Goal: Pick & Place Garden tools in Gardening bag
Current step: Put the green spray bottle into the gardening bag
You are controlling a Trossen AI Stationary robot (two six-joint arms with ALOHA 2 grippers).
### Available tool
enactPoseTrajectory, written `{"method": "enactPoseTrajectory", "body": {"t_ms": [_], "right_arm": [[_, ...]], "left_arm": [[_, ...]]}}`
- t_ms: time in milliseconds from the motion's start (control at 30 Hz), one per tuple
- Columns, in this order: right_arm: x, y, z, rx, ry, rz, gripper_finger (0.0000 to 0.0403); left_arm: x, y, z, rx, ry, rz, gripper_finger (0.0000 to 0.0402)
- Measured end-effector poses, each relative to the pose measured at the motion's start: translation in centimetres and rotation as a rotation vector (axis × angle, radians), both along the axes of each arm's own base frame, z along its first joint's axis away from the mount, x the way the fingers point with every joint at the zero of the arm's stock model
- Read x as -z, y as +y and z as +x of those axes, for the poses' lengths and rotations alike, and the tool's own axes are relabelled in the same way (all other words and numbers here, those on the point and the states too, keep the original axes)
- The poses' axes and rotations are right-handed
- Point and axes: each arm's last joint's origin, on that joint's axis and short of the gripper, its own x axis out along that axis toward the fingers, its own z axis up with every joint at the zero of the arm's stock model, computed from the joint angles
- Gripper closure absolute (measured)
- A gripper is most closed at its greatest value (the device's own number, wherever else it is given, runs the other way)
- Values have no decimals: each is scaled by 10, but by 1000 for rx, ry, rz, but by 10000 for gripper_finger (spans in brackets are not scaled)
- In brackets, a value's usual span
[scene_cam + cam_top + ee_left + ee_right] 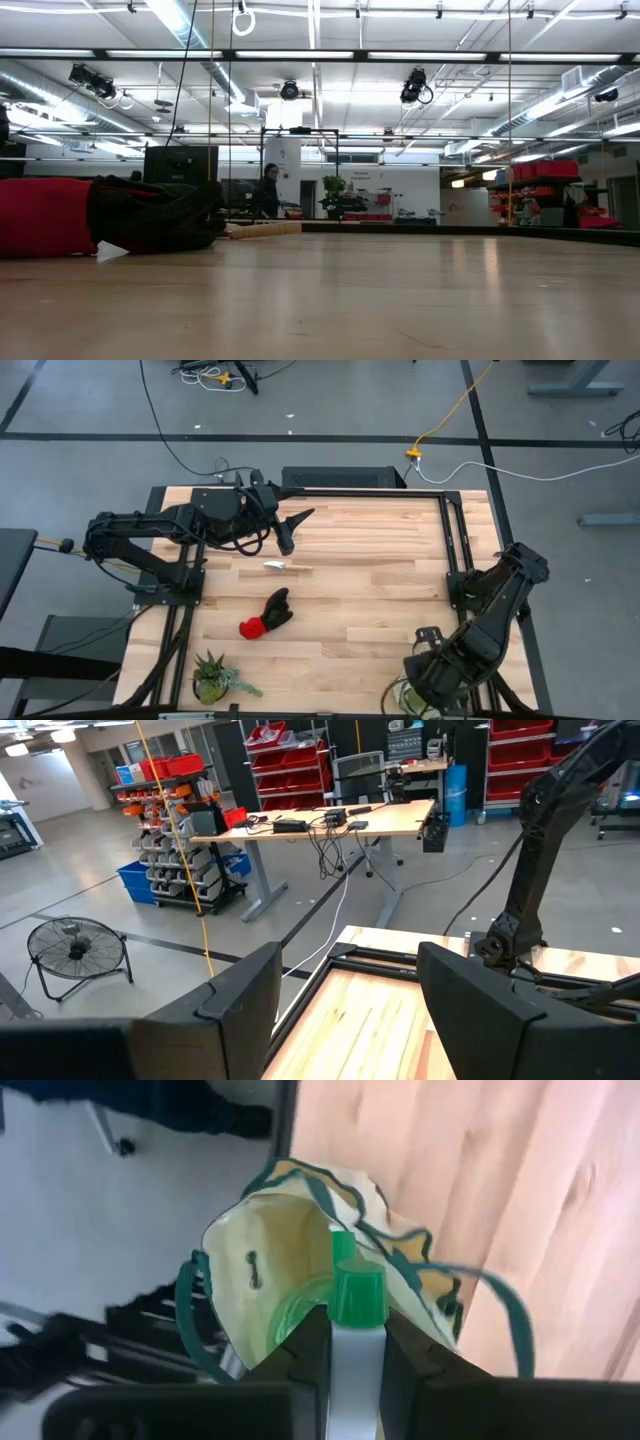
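The glove pair lies closest to the low camera, a red and black heap flat on the desk, with the trowel behind it toward the far edge; both are untouched, simply waiting their turn. No rake shows anywhere I can see.

At the near right corner the right hand is clamped on the white handle of the green piece, holding it straight over the round mouth of the bag. That hold makes sense to me: the body points down into the opening, so letting go there should drop it inside rather than on the rim. The bag sits at the very corner, partly hidden under the arm from above, its mouth gaping and its green handles flopped outward.

The left hand hangs over the far left of the desk, just beyond the trowel, fingers apart and empty, well placed to take that tool next, I'd guess.

The plant stands at the near left corner, clear of all this.
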Motion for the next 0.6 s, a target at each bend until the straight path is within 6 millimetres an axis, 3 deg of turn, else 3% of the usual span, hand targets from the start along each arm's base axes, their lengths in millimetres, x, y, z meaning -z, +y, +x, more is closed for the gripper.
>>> {"method": "enactPoseTrajectory", "body": {"t_ms": [400,600], "right_arm": [[0,-10,9,280,92,16,349],[-1,-7,15,350,4,32,349]], "left_arm": [[0,0,0,0,0,0,161],[1,0,1,-1,4,0,161]]}}
